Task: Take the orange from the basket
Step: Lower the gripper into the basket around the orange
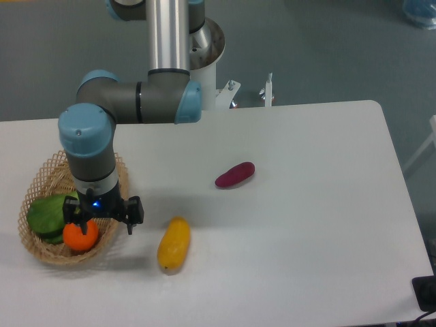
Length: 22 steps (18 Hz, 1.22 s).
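Fixed camera: the gripper point(102, 219) is hanging over the near side of the basket point(41, 178), jaws spread wide and holding nothing. The orange point(80, 236) is sitting in the basket just below the picture-left jaw — not centred between the two. The green vegetable point(42, 214) is lying close beside the orange, on the far side from the open gap.

Risk, as judged: a straight descent is likely putting the picture-left jaw on top of the orange or the other jaw on the wicker rim — either nudging the fruit or tipping the basket.

Pose: the wrist is pointing straight down, forearm reaching horizontally from the upright column.
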Available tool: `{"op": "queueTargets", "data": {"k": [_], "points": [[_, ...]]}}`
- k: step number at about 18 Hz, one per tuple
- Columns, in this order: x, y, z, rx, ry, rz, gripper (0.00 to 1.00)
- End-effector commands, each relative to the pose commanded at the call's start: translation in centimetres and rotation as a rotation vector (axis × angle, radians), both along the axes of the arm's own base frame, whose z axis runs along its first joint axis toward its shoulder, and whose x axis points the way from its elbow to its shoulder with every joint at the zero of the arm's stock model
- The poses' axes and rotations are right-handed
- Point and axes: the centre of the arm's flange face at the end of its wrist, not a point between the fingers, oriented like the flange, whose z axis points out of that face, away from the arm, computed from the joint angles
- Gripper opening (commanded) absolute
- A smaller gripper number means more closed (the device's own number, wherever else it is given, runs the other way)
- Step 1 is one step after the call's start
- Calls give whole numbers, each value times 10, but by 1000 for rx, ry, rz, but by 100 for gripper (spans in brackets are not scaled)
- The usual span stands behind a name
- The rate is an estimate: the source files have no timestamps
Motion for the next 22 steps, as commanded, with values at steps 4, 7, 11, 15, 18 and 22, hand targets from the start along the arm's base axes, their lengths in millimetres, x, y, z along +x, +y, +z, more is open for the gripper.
{"op": "queueTargets", "data": {"k": [4,7,11,15,18,22], "points": [[11,2,-12,-22,-6,-19,100],[27,5,-17,-33,-8,-42,100],[41,9,-33,-56,-16,-65,100],[60,11,-37,-63,-20,-92,100],[61,12,-43,-76,-26,-86,100],[66,13,-55,-95,-29,-89,100]]}}
